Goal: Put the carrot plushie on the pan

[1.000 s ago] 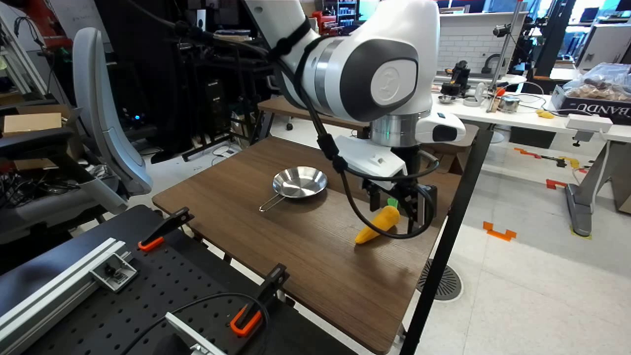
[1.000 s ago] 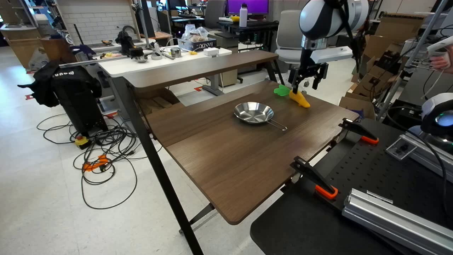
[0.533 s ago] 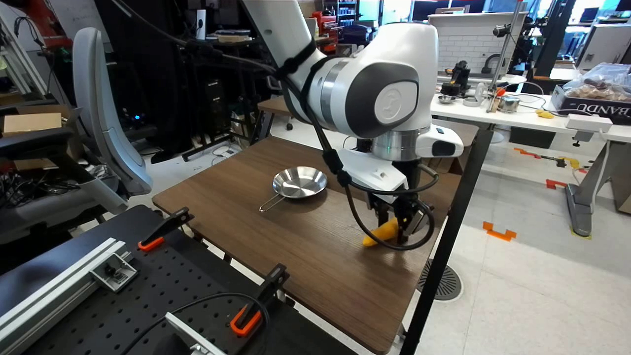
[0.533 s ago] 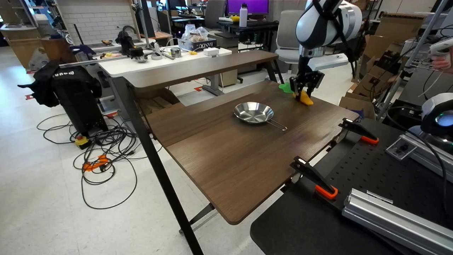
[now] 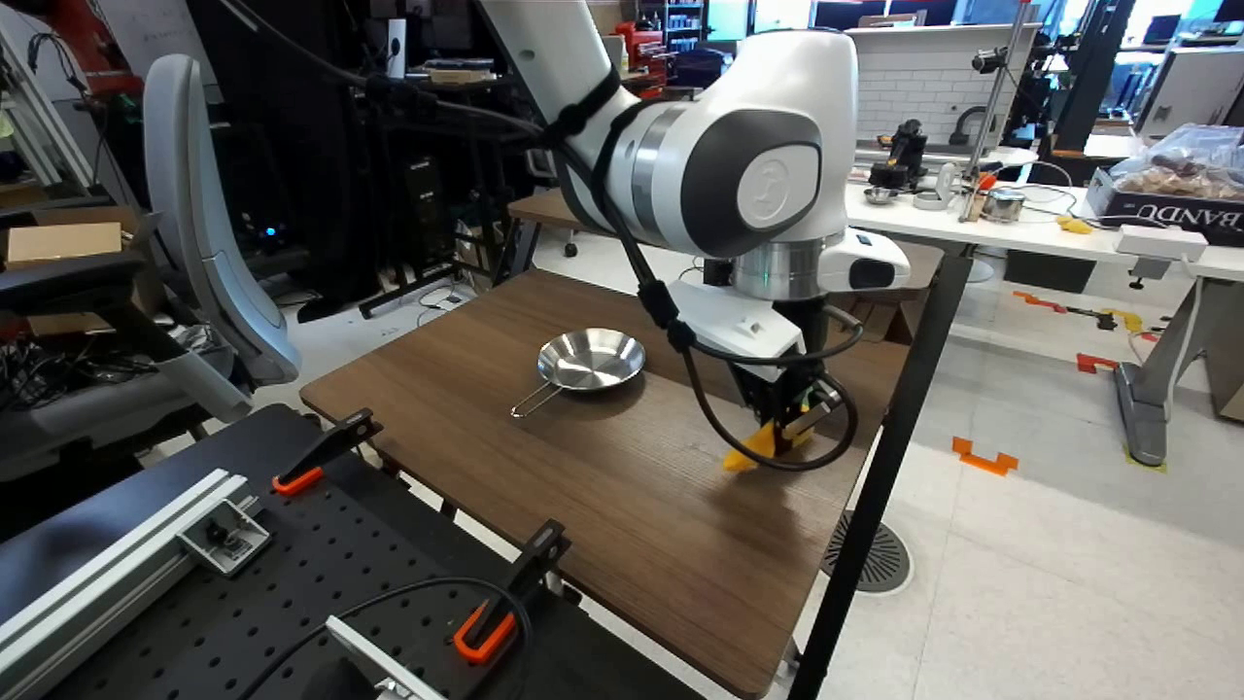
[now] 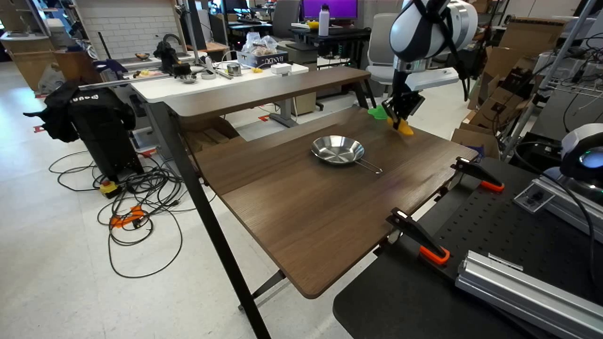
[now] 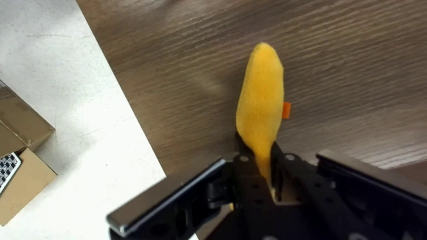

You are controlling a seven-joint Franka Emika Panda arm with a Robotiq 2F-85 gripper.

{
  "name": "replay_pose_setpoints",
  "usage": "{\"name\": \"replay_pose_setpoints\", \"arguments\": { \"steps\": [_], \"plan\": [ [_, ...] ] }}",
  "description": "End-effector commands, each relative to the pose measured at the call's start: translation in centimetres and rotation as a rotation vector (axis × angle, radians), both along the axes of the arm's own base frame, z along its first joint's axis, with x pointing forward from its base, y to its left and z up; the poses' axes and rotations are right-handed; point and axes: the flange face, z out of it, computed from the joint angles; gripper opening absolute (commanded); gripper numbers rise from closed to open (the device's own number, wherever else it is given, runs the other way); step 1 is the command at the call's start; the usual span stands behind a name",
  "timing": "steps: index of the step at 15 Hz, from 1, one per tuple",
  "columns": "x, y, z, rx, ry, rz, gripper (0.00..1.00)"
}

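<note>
Grasp looks done: gripper (image 7: 257, 145) pinched nearly closed on carrot (image 7: 262, 93), likely barely airborne, near far edge of desk (image 6: 301, 216) in an exterior view; carry to pan (image 6: 338, 149) and release remain.

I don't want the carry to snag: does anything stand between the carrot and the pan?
Nothing visible in both exterior views stands on the table between the carrot, pinched in the hand, and the pan. A black cable loops past the hand in an exterior view, but it is strapped to the arm.
</note>
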Motion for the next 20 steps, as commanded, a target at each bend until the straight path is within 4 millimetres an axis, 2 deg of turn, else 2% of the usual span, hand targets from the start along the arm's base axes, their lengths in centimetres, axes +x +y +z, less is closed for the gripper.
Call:
{"name": "replay_pose_setpoints", "arguments": {
  "steps": [1, 7, 11, 15, 20],
  "plan": [
    [0.1, 2.6, 2.5, -0.007, -0.031, 0.060, 0.03],
    [-0.7, 10.3, 5.9, 0.034, -0.066, 0.204, 0.03],
    [-1.8, 15.1, 7.3, 0.066, -0.077, 0.293, 0.03],
    [-2.8, 18.3, 7.1, 0.099, -0.068, 0.350, 0.03],
    [-2.9, 20.3, 5.8, 0.120, -0.042, 0.397, 0.03]
  ]
}}
